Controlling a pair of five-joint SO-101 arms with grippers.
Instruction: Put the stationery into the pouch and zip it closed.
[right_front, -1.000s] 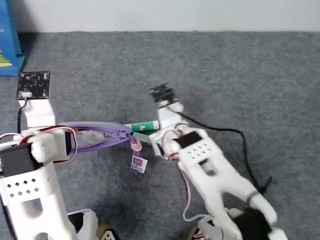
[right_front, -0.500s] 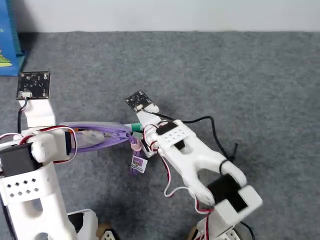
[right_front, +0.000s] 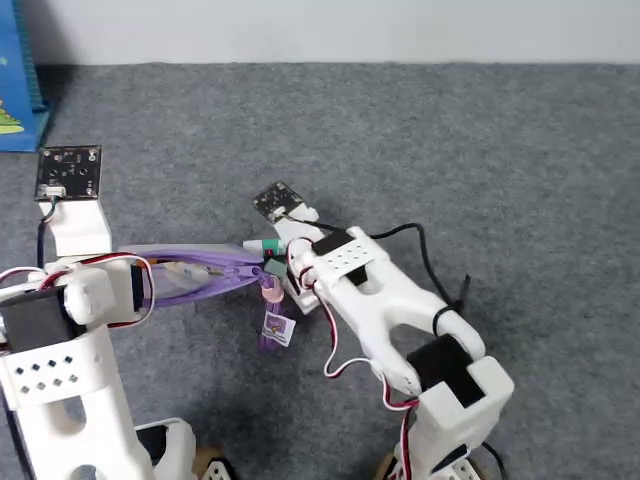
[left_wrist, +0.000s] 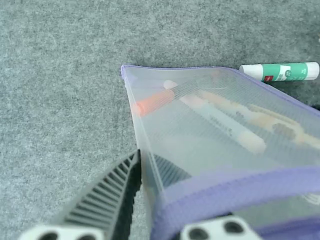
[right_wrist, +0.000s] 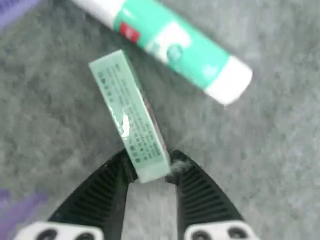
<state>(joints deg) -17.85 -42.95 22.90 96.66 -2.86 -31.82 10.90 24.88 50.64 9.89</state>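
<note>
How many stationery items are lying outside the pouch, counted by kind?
Glue stick: 1
Eraser: 1
Total outside the pouch: 2

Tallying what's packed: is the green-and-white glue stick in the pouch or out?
Out. The glue stick lies on the grey carpet beside the pouch, outside its mesh wall.
</note>
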